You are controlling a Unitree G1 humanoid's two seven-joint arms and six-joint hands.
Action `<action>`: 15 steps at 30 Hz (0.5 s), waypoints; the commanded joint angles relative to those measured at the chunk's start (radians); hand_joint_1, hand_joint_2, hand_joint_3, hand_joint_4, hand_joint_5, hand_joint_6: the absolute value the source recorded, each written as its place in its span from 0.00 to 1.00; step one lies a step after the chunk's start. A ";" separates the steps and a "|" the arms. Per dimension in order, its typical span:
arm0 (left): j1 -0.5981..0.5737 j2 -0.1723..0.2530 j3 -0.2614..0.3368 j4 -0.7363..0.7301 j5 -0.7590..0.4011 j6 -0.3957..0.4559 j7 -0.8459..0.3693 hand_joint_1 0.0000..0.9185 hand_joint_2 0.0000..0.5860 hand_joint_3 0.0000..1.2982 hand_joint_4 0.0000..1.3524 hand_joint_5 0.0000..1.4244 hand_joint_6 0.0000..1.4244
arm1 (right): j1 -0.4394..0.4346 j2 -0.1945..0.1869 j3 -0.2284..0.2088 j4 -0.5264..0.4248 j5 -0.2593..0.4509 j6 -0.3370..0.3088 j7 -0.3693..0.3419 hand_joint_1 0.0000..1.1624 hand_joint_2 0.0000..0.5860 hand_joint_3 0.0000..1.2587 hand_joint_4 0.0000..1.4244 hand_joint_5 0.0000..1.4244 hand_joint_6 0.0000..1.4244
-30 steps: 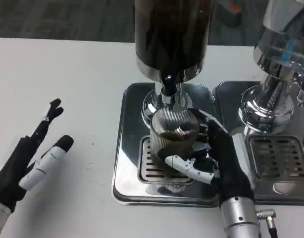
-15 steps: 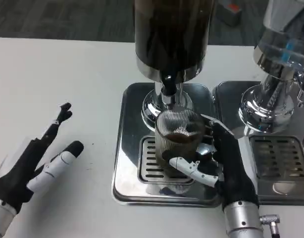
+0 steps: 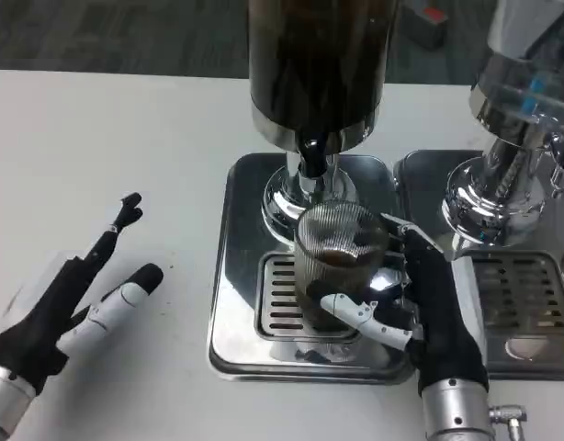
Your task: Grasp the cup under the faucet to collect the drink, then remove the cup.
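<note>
Two steps into this one by the look of it: the grasp is made and some drink is already collected. The right hand [image 3: 420,303] is wrapped around the ribbed glass cup [image 3: 340,262], with a white finger [image 3: 355,312] curling across the front of it low down and the black palm against its right side. So that hand is closed on the cup, no question.

The cup sits on the slotted grate of the steel drip tray [image 3: 241,276], right below the black faucet [image 3: 310,161] of the big dark dispenser [image 3: 317,64]. There's dark liquid inside the cup, looks like it's partly full, though I can't tell if anything is pouring right now.

Over on the other side, the left hand [image 3: 75,299] hovers above the white worktop [image 3: 107,156] with fingers spread and holding nothing, well apart from the tray.

What's left, I'd say: finish the fill if it needs more, then pull the cup out from under the faucet. A second dispenser [image 3: 512,119] stands right beside the first, so the exit path should mind that.
</note>
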State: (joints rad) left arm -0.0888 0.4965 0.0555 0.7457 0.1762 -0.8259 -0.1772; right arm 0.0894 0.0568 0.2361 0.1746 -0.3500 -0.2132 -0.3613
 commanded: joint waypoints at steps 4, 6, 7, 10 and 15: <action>-0.007 0.012 -0.014 0.007 0.039 -0.028 0.028 0.00 0.23 0.00 0.00 0.00 0.00 | 0.017 0.010 0.013 -0.102 -0.068 -0.001 -0.030 0.84 0.34 0.32 0.38 0.44 0.66; -0.008 0.011 -0.017 0.010 0.044 -0.027 0.028 0.00 0.23 0.00 0.00 0.00 0.00 | 0.023 0.011 0.011 -0.113 -0.073 0.004 -0.024 0.84 0.35 0.32 0.38 0.44 0.66; -0.008 0.010 -0.018 0.011 0.044 -0.027 0.029 0.00 0.23 0.00 0.00 0.00 0.00 | 0.026 0.012 0.010 -0.116 -0.071 0.005 -0.021 0.84 0.35 0.32 0.38 0.44 0.66; -0.007 0.013 -0.027 0.012 0.047 -0.027 0.029 0.00 0.23 0.00 0.00 0.00 0.00 | 0.030 0.010 0.007 -0.122 -0.070 0.012 -0.014 0.84 0.35 0.32 0.38 0.44 0.66; -0.010 0.022 -0.039 0.010 0.056 -0.027 0.035 0.00 0.23 0.00 0.00 0.00 0.00 | 0.047 -0.001 0.012 -0.139 -0.074 0.030 0.007 0.84 0.37 0.31 0.38 0.44 0.66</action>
State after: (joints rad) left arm -0.0908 0.4996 0.0237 0.7494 0.2113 -0.8378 -0.1562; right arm 0.1331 0.0538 0.2441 0.0772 -0.4253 -0.1818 -0.3637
